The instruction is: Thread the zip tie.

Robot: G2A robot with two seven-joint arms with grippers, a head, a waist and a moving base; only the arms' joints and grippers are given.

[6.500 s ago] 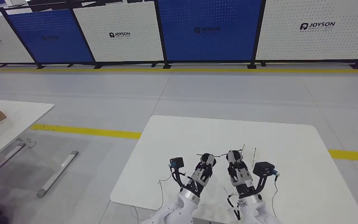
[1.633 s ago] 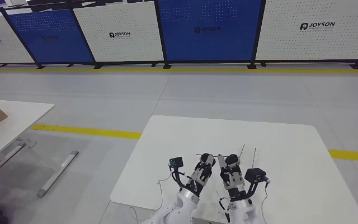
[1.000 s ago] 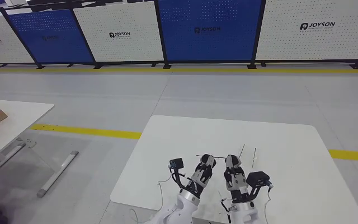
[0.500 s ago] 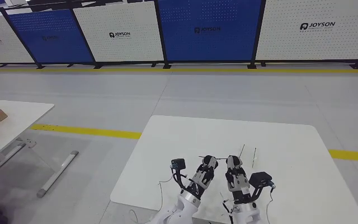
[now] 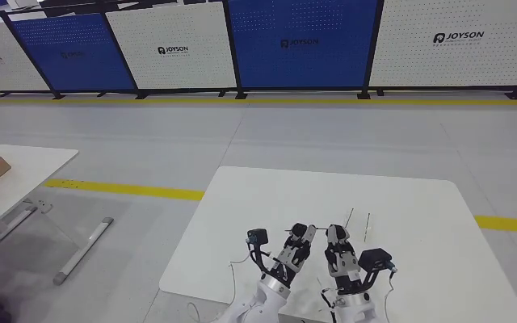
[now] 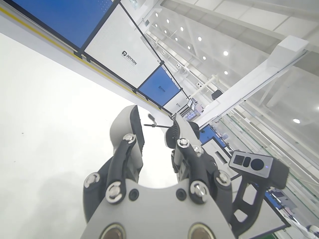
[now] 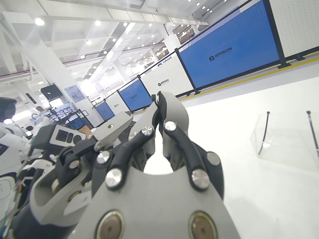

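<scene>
By the table's (image 5: 234,226) near edge, our right end effector (image 7: 158,100) clamps the zip tie (image 6: 162,126); our left end effector (image 6: 156,114) is open around it. Slight misalignment could buckle it or pull it loose.

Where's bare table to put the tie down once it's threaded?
The far half of the table, beyond both grippers, is bare up to its far edge. So is the right side, past the spare ties. Crowded: the near middle, where the left gripper and right gripper meet at the zip tie, with the clear holder beside them.
</scene>
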